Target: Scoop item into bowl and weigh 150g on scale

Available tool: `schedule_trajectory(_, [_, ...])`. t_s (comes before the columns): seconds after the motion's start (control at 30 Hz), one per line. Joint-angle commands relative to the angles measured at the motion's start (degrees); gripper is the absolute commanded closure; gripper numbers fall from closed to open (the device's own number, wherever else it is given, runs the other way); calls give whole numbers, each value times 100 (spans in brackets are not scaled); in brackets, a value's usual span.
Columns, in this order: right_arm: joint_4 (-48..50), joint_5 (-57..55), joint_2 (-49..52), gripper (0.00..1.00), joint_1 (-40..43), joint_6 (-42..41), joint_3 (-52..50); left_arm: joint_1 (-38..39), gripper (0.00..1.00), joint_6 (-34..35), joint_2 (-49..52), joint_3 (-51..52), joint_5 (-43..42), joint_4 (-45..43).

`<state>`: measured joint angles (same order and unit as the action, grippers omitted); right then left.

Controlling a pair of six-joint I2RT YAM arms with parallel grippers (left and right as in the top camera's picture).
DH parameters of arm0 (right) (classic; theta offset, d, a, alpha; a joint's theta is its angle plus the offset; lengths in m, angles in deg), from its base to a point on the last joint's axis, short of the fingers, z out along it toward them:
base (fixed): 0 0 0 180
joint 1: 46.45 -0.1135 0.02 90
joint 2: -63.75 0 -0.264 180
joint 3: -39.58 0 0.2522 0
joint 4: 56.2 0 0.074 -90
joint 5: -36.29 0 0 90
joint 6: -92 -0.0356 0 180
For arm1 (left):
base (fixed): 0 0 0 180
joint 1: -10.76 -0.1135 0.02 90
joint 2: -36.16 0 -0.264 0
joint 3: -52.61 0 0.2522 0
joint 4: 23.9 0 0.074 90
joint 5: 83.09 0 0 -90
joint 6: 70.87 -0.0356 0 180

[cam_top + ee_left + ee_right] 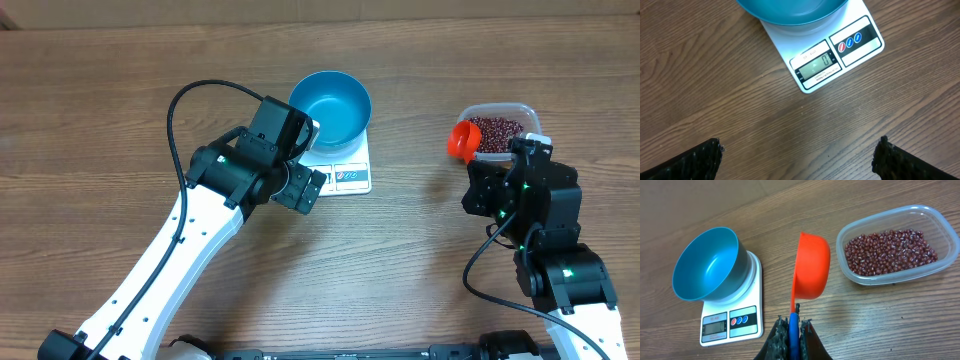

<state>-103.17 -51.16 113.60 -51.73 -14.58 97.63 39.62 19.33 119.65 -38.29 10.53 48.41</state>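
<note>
A blue bowl [330, 105] [707, 262] stands empty on the white scale [350, 176] [840, 50], whose display reads zero. The beans [496, 129] [890, 250] lie heaped in a clear plastic tub [530, 115] [940, 225] to the right. My right gripper [476, 168] [794, 325] is shut on the blue handle of an orange scoop [462, 140] [811, 272], which hangs empty just left of the tub. My left gripper [303, 160] [799, 160] is wide open over bare table at the scale's front left corner, with nothing between its fingers [705, 160].
The wooden table [400, 260] extends in front of the scale and tub. Both arms reach in from the near edge, and a black cable [185, 100] loops over the left arm.
</note>
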Motion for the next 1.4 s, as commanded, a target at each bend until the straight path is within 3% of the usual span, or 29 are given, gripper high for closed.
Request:
schedule_trajectory(0.0, [9,-57,-4,96,26,17,138,2,0,-133,-72,28,-68,-7])
schedule_trajectory(1.17, [94,111,48,96,15,24,144,2,0,-133,-72,28,-68,-7])
schedule_trajectory(1.37, [138,90,201,96,15,337,479,2,0,-131,-72,28,-68,-7])
